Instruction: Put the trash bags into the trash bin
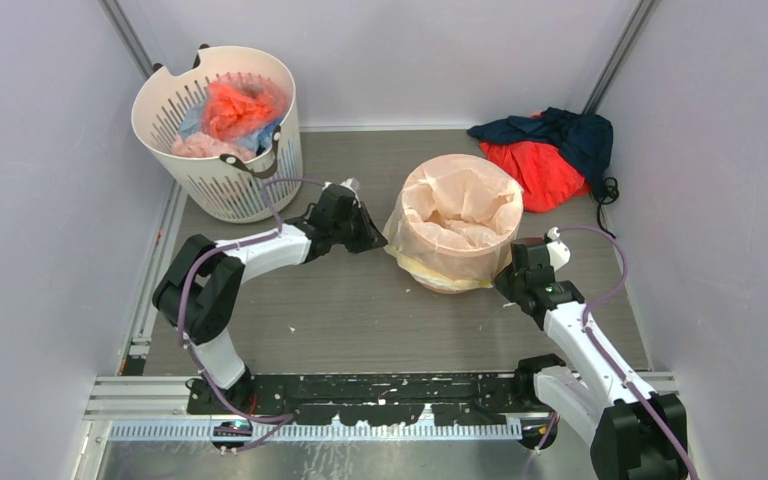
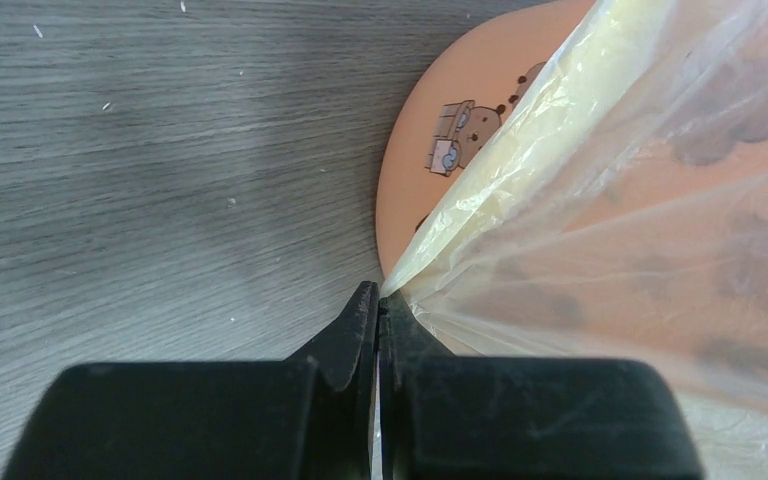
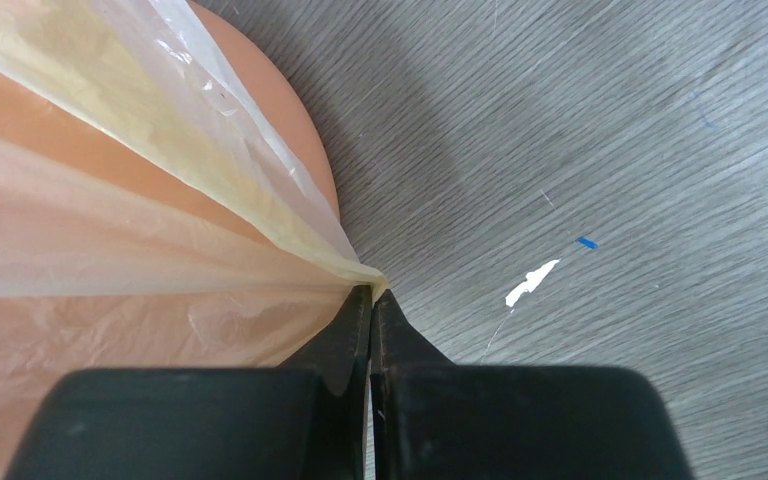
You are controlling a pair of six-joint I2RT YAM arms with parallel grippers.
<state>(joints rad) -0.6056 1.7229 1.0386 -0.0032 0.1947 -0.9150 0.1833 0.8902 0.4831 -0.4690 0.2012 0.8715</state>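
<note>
The pale-yellow translucent trash bag (image 1: 457, 225) lines the orange trash bin (image 1: 438, 284) at the table's middle, its film folded over the rim and down the outside. My left gripper (image 1: 378, 243) is shut on the bag's edge at the bin's left side; in the left wrist view its tips (image 2: 378, 300) pinch the film (image 2: 600, 200) beside the bin's printed wall (image 2: 410, 170). My right gripper (image 1: 506, 278) is shut on the bag's edge at the bin's right side; the right wrist view shows the tips (image 3: 371, 295) pinching the stretched film (image 3: 160, 230) over the bin (image 3: 300, 130).
A white slotted basket (image 1: 222, 175) with red, pink and blue plastic bundles (image 1: 235, 108) stands at the back left. A red and navy cloth heap (image 1: 550, 150) lies at the back right. White and blue scraps (image 3: 530, 282) lie on the grey tabletop.
</note>
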